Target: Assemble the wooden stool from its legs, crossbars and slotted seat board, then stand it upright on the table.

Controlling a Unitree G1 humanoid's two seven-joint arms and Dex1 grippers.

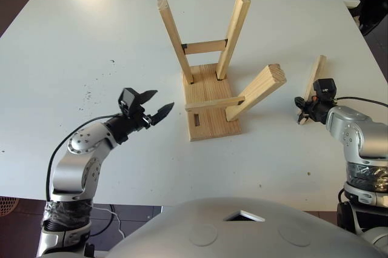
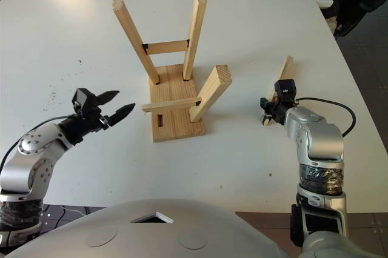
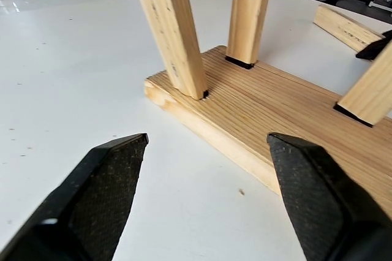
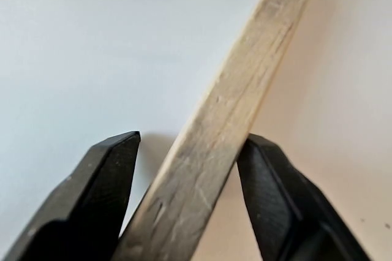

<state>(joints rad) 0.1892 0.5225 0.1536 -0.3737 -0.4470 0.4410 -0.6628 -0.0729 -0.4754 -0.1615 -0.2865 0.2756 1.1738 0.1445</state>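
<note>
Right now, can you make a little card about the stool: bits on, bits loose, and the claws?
Seat board: flat on table
Upright legs: two, joined by a crossbar
Third leg: tilted, lower end on board
Empty slot: board's near left
Loose piece: on table, right of board
Left gripper: open, left of board
Right gripper: open, straddling loose piece's near end

Tilted leg (image 1: 260, 88) and crossbar (image 1: 212, 103) overhang the seat board's (image 1: 212, 126) near half.
</note>
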